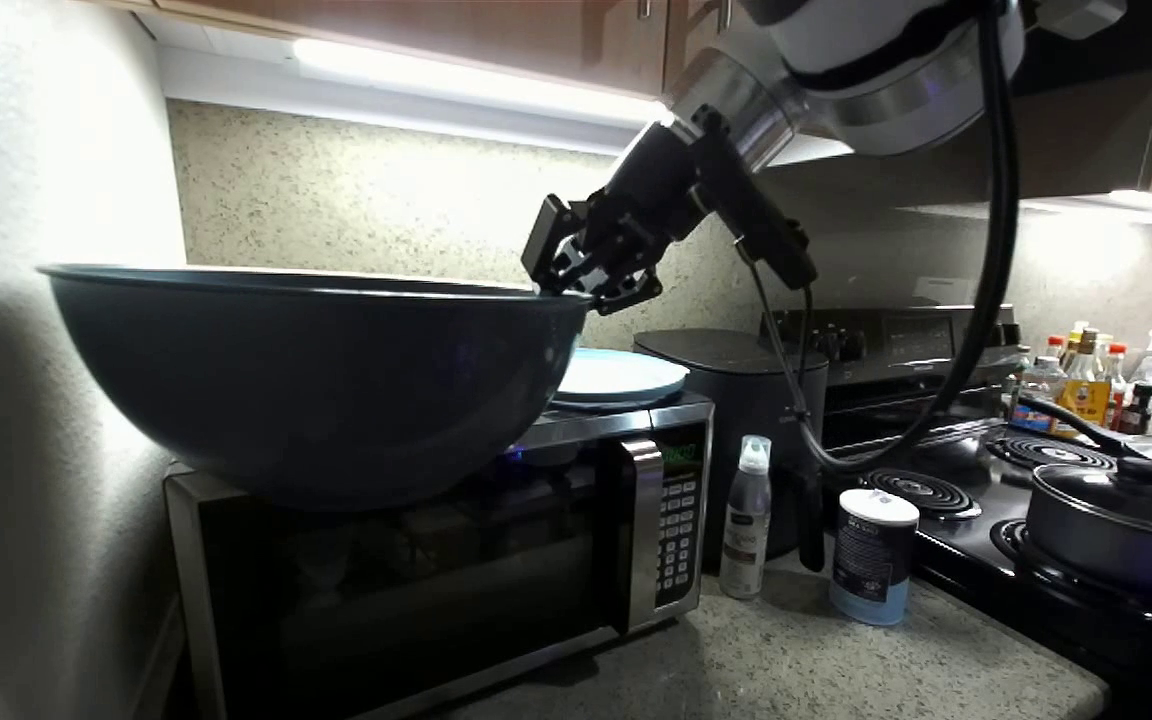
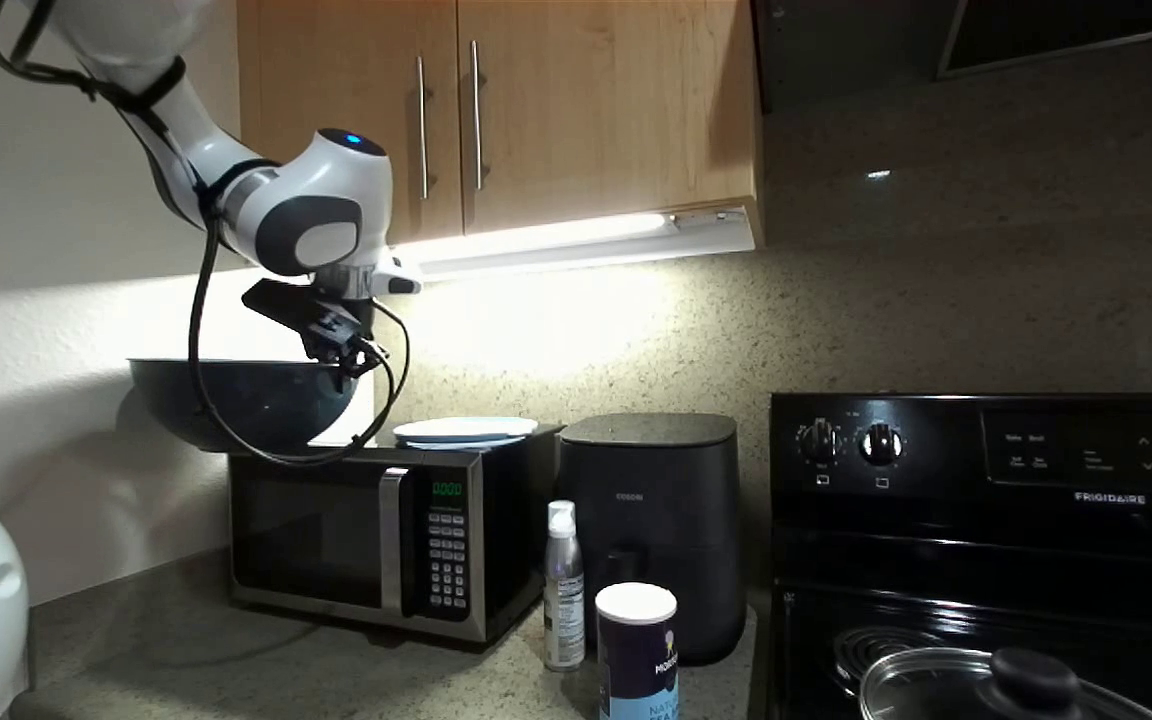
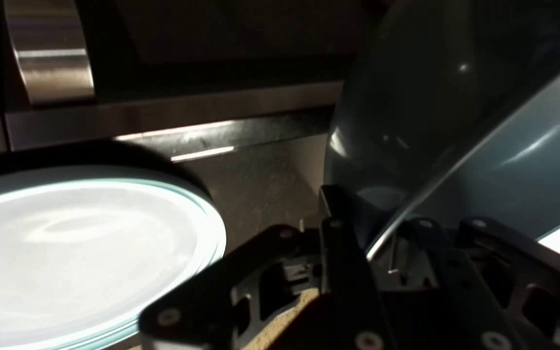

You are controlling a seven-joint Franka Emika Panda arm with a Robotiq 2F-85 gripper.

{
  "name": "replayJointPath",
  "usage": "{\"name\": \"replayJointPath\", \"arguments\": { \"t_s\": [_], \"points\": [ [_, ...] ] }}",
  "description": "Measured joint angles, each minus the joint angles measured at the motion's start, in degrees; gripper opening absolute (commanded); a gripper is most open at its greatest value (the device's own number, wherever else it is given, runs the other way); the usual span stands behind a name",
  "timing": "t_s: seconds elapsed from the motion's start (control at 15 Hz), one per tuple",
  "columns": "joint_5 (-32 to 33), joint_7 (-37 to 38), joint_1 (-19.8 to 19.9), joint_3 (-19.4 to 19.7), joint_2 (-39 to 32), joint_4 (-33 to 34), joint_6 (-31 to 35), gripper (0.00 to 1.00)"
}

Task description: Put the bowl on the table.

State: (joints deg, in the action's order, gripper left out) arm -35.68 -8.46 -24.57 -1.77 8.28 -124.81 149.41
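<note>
"Bowl (image 2: 266, 405) first: it's high over the left edge of the bench (image 2: 166, 650), by the top left corner of the microwave (image 2: 321, 535). Whether its base rests on it, I can't tell."

"And the gripper (image 3: 379, 231)?"

"Pinching the rim at the bowl's right side. That's a one-sided hold on something wide, so I'd expect it to sag leftward. Go slowly: bring it out past the microwave, then lower it straight toward the bench's front edge, and let go only once the base sits flat."

"How will it handle?"

"Slick, I'd guess. Deep, round, smooth, dark teal, with a thin paler lip. Rightward, the microwave is boxy: shiny steel around dark glass. On top lies a flat, pale, glossy plate (image 2: 466, 430)."

"Then?"

"A slim metallic bottle (image 2: 564, 600), white-capped; a dull black air fryer (image 2: 651, 480) with rounded corners; and, nearest the bench's right edge, a cylindrical canister (image 1: 874, 560) with a white lid. The bench itself looks like speckled stone, probably unforgiving."
</note>
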Motion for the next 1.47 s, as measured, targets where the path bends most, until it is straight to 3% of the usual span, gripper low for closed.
{"name": "replayJointPath", "arguments": {
  "t_s": [0.33, 0.67, 1.47],
  "points": [
    [0.8, -0.1, 5.0, -1.5, 8.6, -3.2, -19.2, 0.08],
    [2.2, -0.1, 8.3, -1.5, 12.6, -5.4, -30.0, 0.08],
    [2.3, 0.0, 11.6, -1.8, 2.7, -6.2, -31.6, 0.08]
  ]
}}
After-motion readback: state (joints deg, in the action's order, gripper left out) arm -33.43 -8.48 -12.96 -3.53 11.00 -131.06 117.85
